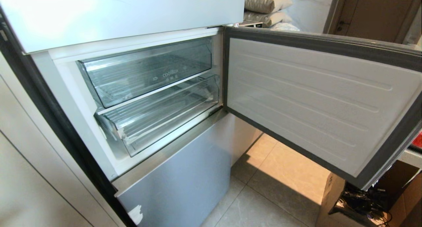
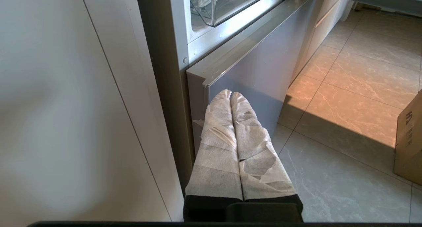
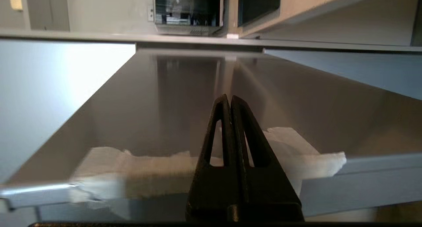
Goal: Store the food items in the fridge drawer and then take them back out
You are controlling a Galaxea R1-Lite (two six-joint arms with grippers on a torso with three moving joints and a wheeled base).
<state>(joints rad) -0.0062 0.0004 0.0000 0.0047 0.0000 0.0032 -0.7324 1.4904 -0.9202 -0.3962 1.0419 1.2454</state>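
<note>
Fridge door [image 1: 316, 101] swung wide to my right, so the compartment front is unblocked. Fridge drawer [image 1: 161, 116] pushed in under the taller clear bin [image 1: 145, 72]; only a thin slot between them. Lower door [image 2: 250, 69] shut, close ahead of my left jaws. Cabinet wall [image 2: 66, 105] hems my left. Cardboard box [image 1: 333, 194] on the open floor [image 1: 263, 187] to my right.

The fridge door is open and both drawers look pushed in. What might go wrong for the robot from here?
The open fridge door swings wide across the robot's right side, so an arm could bump it. The fridge drawer is clear, so its front edge may be hard to judge. No food items show in full, so finding them might take searching.
</note>
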